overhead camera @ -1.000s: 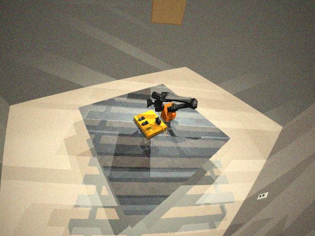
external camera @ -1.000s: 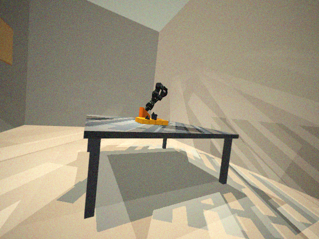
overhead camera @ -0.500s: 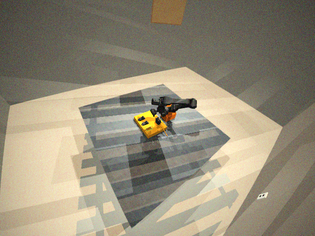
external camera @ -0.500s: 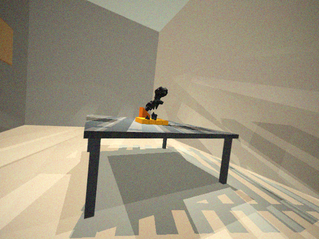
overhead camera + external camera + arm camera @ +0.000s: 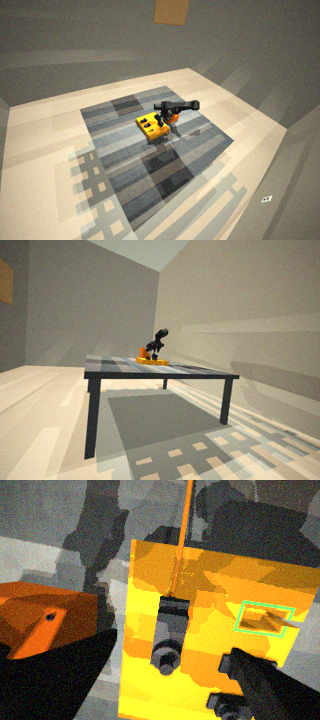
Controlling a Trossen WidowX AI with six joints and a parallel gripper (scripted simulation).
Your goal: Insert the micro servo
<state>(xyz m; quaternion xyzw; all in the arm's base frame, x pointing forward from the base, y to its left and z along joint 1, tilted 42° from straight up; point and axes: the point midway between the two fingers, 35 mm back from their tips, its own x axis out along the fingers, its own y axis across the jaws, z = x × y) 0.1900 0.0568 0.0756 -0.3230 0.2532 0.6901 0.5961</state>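
Note:
The loose micro servo (image 5: 161,123) (image 5: 154,357) (image 5: 170,628) is black and rests on top of the yellow deck (image 5: 155,135) (image 5: 162,362) (image 5: 142,575), near the side by the orange bracket. Its round shaft end shows at the lower end in the wrist view and seems to point up. Its orange cable (image 5: 168,134) (image 5: 183,535) runs off over the deck's edge. The marked pocket (image 5: 151,130) (image 5: 263,620), outlined in green, is empty. My gripper (image 5: 156,350) (image 5: 173,643) is open and empty above the deck, with the loose servo showing between its fingertips in the wrist view. The exact height is unclear.
Two seated servos (image 5: 145,122) sit beside the pocket; one (image 5: 225,664) is partly hidden by the right finger in the wrist view. The orange bracket (image 5: 173,118) (image 5: 142,352) (image 5: 75,615) stands close beside the deck, near the left finger. The table edge (image 5: 160,375) lies farther out.

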